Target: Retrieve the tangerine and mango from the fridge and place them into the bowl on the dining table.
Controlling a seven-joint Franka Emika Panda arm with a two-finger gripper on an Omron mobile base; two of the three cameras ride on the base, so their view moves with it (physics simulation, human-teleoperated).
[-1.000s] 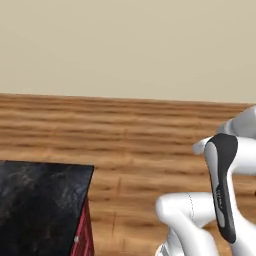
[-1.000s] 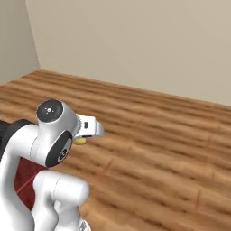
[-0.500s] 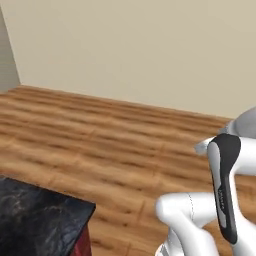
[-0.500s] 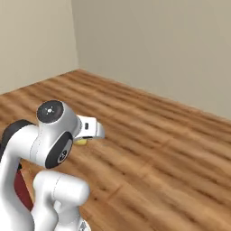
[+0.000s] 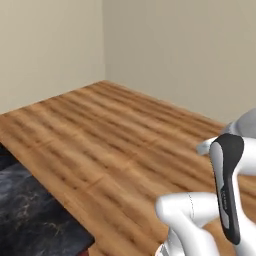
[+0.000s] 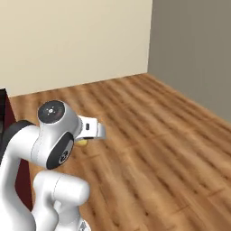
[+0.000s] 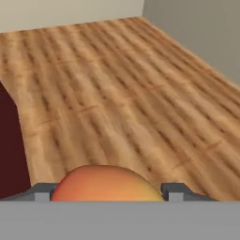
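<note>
The tool (image 7: 107, 193) grips the mango (image 7: 105, 183) between its two fingertips, carried above the wooden floor (image 7: 122, 93). A corner of the black marbled surface (image 5: 30, 215) lies at lower left of the left base view.

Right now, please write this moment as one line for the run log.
phase: carrying | held: mango between the jaws | gripper: shut on mango | below: wood floor | dining table: corner in left base view
</note>
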